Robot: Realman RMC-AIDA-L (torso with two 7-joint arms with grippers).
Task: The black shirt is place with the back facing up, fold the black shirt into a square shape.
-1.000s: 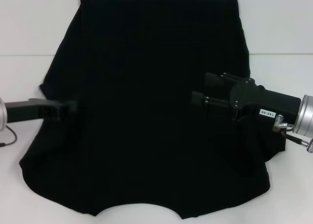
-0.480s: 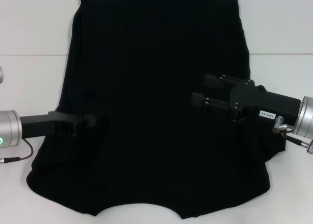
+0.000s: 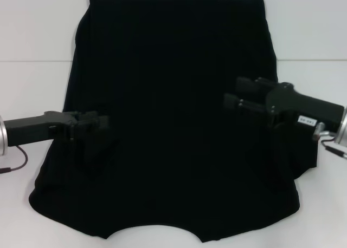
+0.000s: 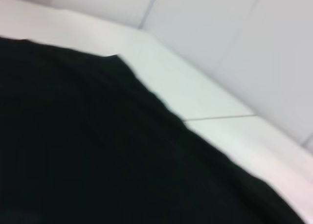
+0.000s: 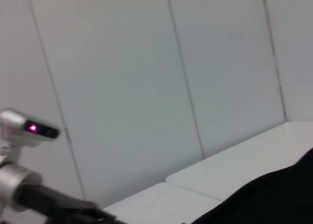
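Observation:
The black shirt (image 3: 173, 96) lies spread on the white table (image 3: 32, 37), plain side up, with no print showing. My left gripper (image 3: 104, 126) is over the shirt's left part, starting to open. It holds nothing, and the left sleeve edge lies folded inward on the shirt below it. My right gripper (image 3: 232, 94) hovers over the shirt's right part with its two fingers apart and nothing between them. A fold of cloth (image 3: 282, 161) lies under that arm. The shirt also shows in the left wrist view (image 4: 98, 150) and the right wrist view (image 5: 279, 199).
The white table (image 4: 195, 87) surrounds the shirt and white wall panels (image 5: 146, 87) stand behind. The shirt's near hem (image 3: 157, 232) lies close to the table's front edge. A cable (image 3: 16, 158) trails from my left arm.
My left gripper has moved right over the shirt, dragging the left sleeve edge inward. My right gripper has drawn back a little to the right.

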